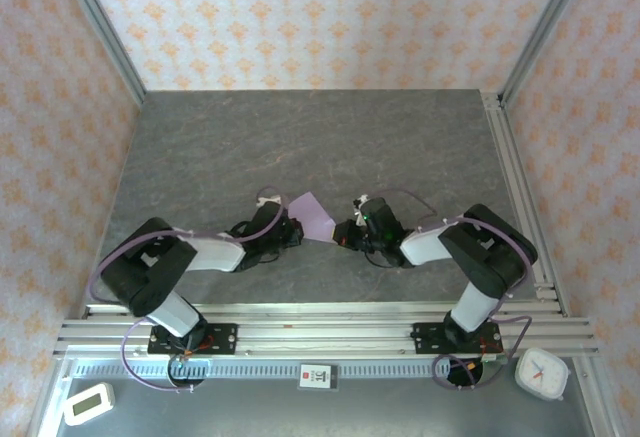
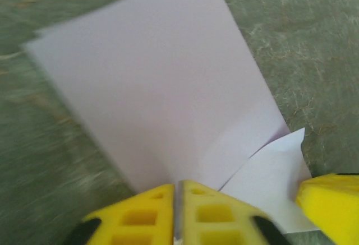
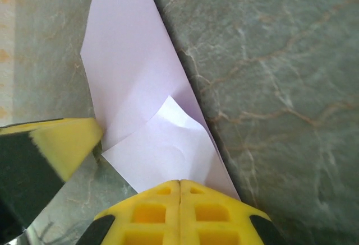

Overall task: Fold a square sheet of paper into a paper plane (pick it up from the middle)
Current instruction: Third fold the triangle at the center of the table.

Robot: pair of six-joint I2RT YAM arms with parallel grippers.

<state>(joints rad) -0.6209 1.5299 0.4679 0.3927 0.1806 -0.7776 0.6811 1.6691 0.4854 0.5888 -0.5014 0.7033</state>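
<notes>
L gripper sits at 8 o'clock of the paper sheet, with its yellow fingers slightly open on the sheet's edge. R gripper, at approx. 4 o'clock, is clamped on the sheet near a folded corner. The sheet is lilac and partly folded, over the mid of the grey table. Patterned walls stand at 12 o'clock.

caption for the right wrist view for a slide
Right gripper shut on a partly folded pale lilac paper sheet, grey marbled tabletop beneath.
</notes>
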